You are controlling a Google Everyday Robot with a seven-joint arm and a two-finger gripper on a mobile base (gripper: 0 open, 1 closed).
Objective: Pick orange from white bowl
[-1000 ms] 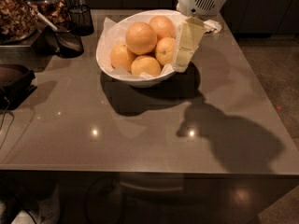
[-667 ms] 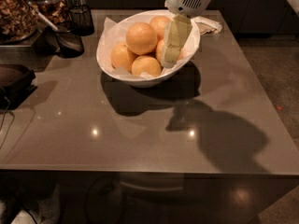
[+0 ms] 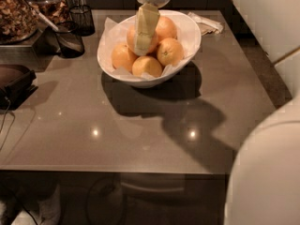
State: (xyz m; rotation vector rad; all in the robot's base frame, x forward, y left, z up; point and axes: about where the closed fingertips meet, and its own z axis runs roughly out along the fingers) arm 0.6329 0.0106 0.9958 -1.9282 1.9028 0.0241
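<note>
Several items crowd the left edge: a dark flat device (image 3: 16, 81) w/ a cable trailing off it, and above it a clear container (image 3: 16, 13) of brown dried stuff. Just right of those, two black mesh cups (image 3: 70, 40) stand at the table's back-left corner, one behind the other. Grey table (image 3: 93, 144) is glossy, w/ two light spots reflected near the front. At center-back sits the white bowl (image 3: 190, 41), paper-lined, rim slanted, casting a big shadow toward front-right. The orange (image 3: 130, 39) lies inside it, atop the pile toward the back-left, w/ four other fruits (image 3: 169, 51) packed around it at front and right. The gripper (image 3: 143, 48) hangs at a slant from its white wrist housing at the top of view. Its pale-yellow tip is directly in front of the orange; actual contact not certain. Whether it's spread or clamped: can't tell from this angle. Right of the bowl, crumpled napkins (image 3: 206, 25) lie near the back edge. Far right, lower corner: a big white curved robot part (image 3: 267, 172).
</note>
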